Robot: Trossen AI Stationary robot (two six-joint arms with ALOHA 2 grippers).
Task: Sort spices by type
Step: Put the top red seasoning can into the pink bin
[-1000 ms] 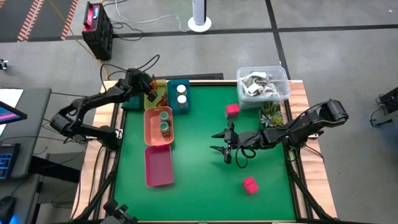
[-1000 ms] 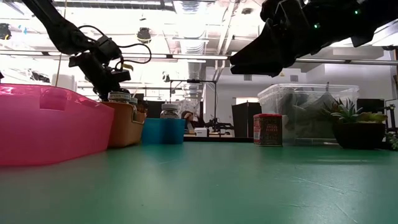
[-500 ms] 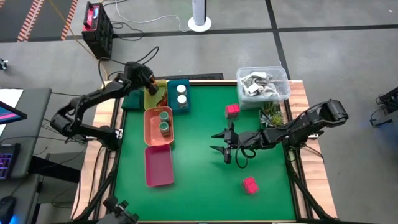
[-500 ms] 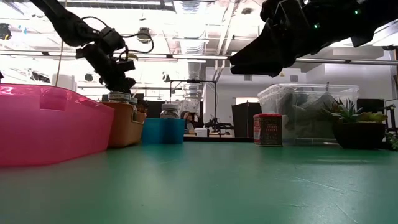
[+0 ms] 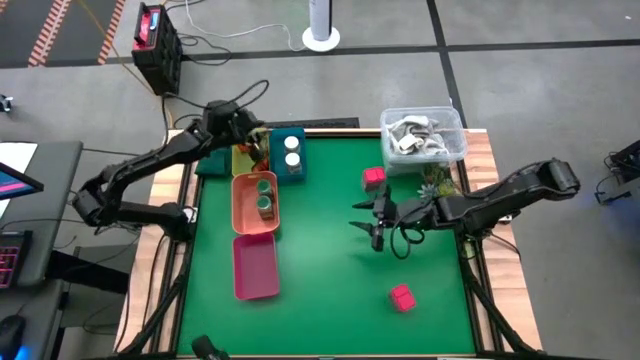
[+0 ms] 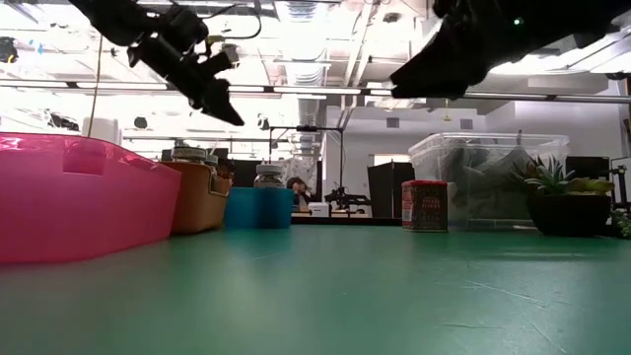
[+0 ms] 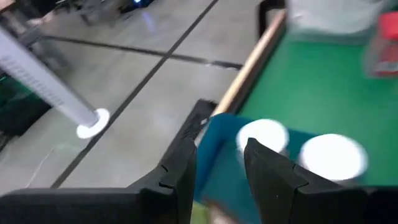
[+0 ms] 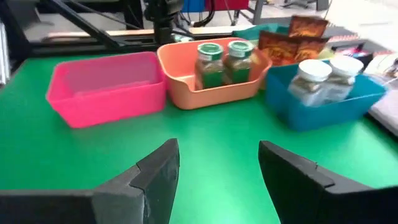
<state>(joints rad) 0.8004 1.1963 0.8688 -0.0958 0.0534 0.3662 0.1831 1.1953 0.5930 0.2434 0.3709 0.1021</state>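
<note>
Sorting is nearly done: two pink blocks [image 5: 374, 177] [image 5: 401, 297] sit loose on the green table [image 5: 320, 260], while the pink tray [image 5: 255, 268] has none. The right gripper [image 5: 378, 216] hangs open and empty between them and probably needs to drop onto one; the left gripper [image 5: 243, 138], fingers apart and empty, is above the far trays.

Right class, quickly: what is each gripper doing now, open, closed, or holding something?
Left gripper: open, empty, above the blue rectangular tray.
Right gripper: open, empty, over the green table.

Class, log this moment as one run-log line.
left gripper: open, above teal tray | right gripper: open, mid-table | pink blocks: two unsorted
</note>
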